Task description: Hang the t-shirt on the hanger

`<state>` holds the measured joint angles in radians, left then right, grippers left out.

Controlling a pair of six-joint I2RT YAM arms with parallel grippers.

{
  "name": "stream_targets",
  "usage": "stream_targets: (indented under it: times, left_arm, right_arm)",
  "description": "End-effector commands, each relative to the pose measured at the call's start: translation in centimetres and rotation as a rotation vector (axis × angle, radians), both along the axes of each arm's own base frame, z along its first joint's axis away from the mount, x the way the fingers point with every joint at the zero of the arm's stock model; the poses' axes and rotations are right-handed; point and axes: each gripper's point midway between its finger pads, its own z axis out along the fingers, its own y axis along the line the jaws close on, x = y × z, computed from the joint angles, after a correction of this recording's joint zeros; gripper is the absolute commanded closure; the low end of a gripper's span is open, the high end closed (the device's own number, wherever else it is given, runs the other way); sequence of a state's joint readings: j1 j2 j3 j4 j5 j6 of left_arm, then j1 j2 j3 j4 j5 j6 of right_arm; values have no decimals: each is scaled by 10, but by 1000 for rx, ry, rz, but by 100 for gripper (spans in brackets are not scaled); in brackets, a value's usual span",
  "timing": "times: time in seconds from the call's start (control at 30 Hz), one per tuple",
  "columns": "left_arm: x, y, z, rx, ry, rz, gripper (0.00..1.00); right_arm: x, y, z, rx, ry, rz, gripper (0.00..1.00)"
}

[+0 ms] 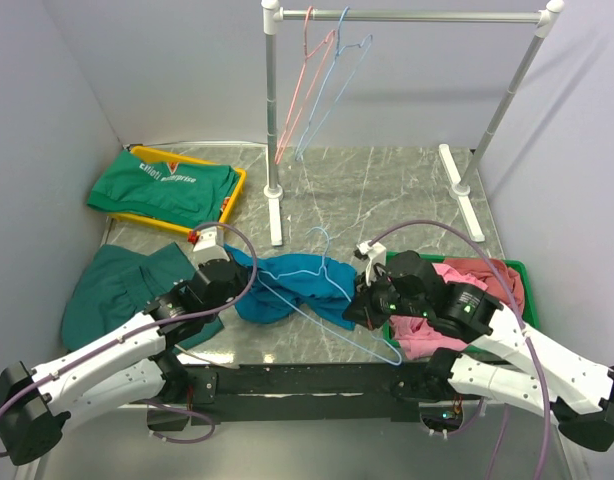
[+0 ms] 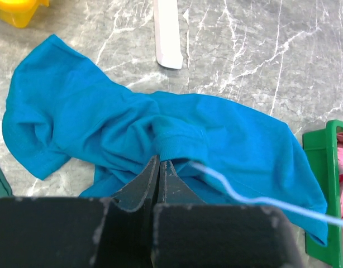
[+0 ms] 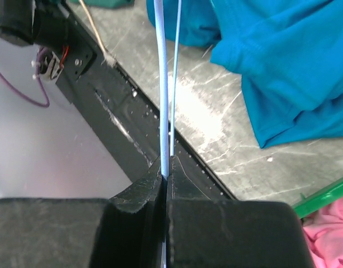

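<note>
Left jaws: the left gripper (image 2: 160, 165) has its fingers pressed together, pinching a ribbed fold of the t-shirt (image 2: 160, 125); no gap shows between them.
Right jaws: the right gripper (image 3: 165, 167) is clamped on the hanger (image 3: 162, 84), the pale wire running straight out from between its closed fingers, with a second thinner strand just beside it.
T-shirt place: bunched on the grey table (image 1: 387, 190) near its middle, toward 6 o'clock, between the two grippers in the top view (image 1: 287, 280).
Hanger place: slanting from the shirt toward 5 o'clock (image 1: 372, 343), its lower corner about at the table's near edge.
Left gripper, from above: at the shirt's 9 o'clock edge (image 1: 235, 265).
Right gripper, from above: at 4 o'clock of the shirt (image 1: 359, 298), touching the wire.
Hard to tell: whether the wire runs inside the shirt or over it; the cloth hides that stretch.
Cut off: both wire strands leave the right wrist view at its top.
Surroundings: rack (image 1: 407, 15) at 12 o'clock, yellow tray (image 1: 232, 200) with a dark green cloth (image 1: 162, 180) at 10 o'clock, green bin (image 1: 525, 290) with a pink garment (image 1: 422, 335) at 4 o'clock.
</note>
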<state>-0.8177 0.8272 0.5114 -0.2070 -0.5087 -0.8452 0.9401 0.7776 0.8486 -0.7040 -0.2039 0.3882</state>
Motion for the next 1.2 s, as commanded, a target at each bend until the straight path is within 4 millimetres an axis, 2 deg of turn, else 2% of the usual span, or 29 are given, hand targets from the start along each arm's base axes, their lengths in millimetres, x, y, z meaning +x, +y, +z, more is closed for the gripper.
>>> stream_targets:
  times: [0.0, 0.23, 0.4, 0.5, 0.77, 1.0, 1.1, 1.17]
  left_arm:
    - [5, -2, 23, 4, -47, -17, 99]
    - [5, 2, 23, 30, -49, -15, 99]
    - [4, 7, 20, 63, -44, -7, 99]
    - [3, 7, 23, 61, -45, -12, 99]
    - [3, 6, 50, 31, -86, -23, 99]
    - [5, -2, 60, 31, -84, -48, 99]
    - [3, -10, 70, -1, -98, -89, 99]
    - [0, -20, 87, -41, -133, -149, 99]
  right_arm:
    - [17, 7, 47, 106, -136, -41, 100]
    - [14, 11, 50, 109, -122, -15, 100]
    - [15, 5, 55, 91, -138, -20, 100]
    - [16, 5, 50, 70, -139, -17, 100]
    - [14, 12, 29, 38, -105, 23, 100]
    - [2, 16, 33, 63, -110, 73, 100]
    - [6, 20, 30, 55, -117, 62, 100]
    - [11, 26, 36, 73, -145, 57, 100]
